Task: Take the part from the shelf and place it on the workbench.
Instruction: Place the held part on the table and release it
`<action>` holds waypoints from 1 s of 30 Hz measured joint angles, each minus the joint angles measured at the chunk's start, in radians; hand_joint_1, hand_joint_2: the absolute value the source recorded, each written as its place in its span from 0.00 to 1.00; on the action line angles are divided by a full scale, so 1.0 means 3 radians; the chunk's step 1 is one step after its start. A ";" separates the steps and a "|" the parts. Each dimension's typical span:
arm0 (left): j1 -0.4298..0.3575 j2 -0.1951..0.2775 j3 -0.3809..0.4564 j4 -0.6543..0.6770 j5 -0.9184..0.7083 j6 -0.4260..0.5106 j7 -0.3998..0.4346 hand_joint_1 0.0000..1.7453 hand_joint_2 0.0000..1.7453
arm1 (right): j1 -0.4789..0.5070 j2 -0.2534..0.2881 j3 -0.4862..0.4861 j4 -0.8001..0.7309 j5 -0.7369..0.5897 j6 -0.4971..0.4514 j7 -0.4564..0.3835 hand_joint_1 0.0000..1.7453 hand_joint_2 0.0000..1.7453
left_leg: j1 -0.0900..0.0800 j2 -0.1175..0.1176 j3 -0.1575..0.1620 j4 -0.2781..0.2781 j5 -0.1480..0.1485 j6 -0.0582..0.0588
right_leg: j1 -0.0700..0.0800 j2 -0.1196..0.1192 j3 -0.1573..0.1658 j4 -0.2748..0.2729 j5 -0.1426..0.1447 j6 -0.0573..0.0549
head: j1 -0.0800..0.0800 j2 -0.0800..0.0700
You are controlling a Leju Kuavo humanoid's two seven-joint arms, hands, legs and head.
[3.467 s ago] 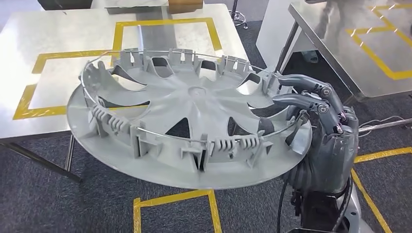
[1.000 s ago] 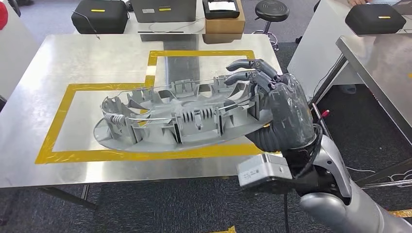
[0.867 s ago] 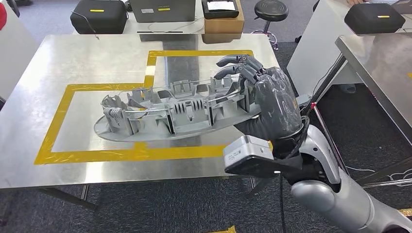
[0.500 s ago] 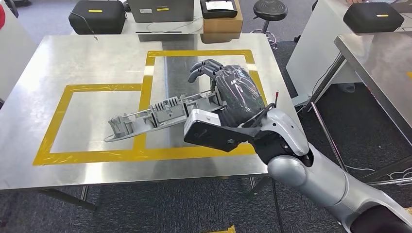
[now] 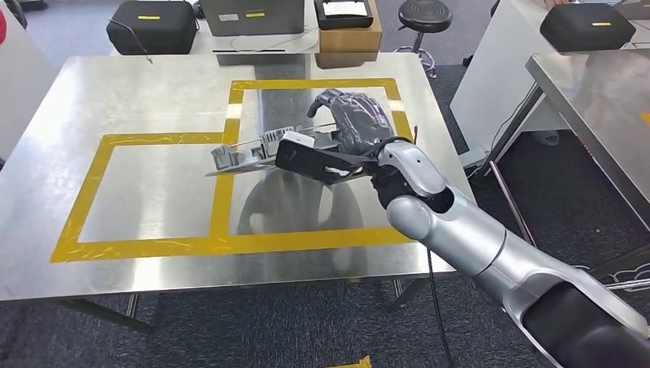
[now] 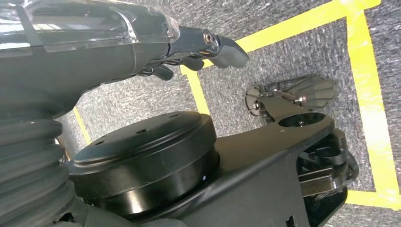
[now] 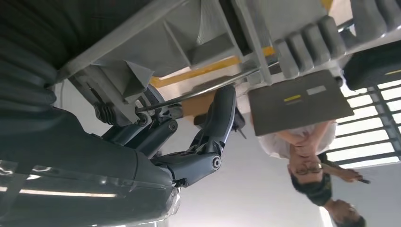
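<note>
Since a second ago, we have brought the part (image 5: 253, 154) a little to the right and farther back, still over the tape line between both squares of the table (image 5: 115, 92), its rim turned edge-on and tilted. We judge the placing is near, not done. Our right hand (image 5: 349, 123) grips the part's rim, fingers (image 7: 220, 118) hooked over its wire ring. Our left hand (image 6: 142, 47) hangs over the floor, fingers curled, holding nothing.
</note>
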 joint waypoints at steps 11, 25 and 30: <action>-0.0019 0.0038 -0.0004 0.0000 -0.0018 -0.0012 0.0013 0.00 1.00 | -0.0186 0.0116 0.0004 0.0690 0.0103 -0.0076 0.0072 1.00 1.00 | 0.0005 -0.0039 0.0000 0.0001 0.0003 -0.0003 | -0.0001 -0.0012 0.0005 0.0000 0.0000 0.0000 | 0.0000 0.0000; -0.0018 0.0051 -0.0028 0.0000 -0.0088 -0.0072 -0.0072 0.00 1.00 | -0.0225 0.0130 0.0004 0.0936 0.0120 -0.0051 0.0115 1.00 1.00 | 0.0008 -0.0062 0.0000 0.0001 0.0009 -0.0013 | -0.0001 -0.0024 0.0006 0.0000 -0.0001 -0.0001 | 0.0000 0.0000; -0.0018 0.0055 -0.0029 0.0000 -0.0091 -0.0074 -0.0078 0.00 1.00 | -0.0225 0.0130 0.0004 0.0973 0.0121 -0.0046 0.0115 1.00 1.00 | 0.0008 -0.0062 0.0000 0.0001 0.0009 -0.0013 | -0.0001 -0.0024 0.0006 0.0000 -0.0001 -0.0001 | 0.0003 0.0000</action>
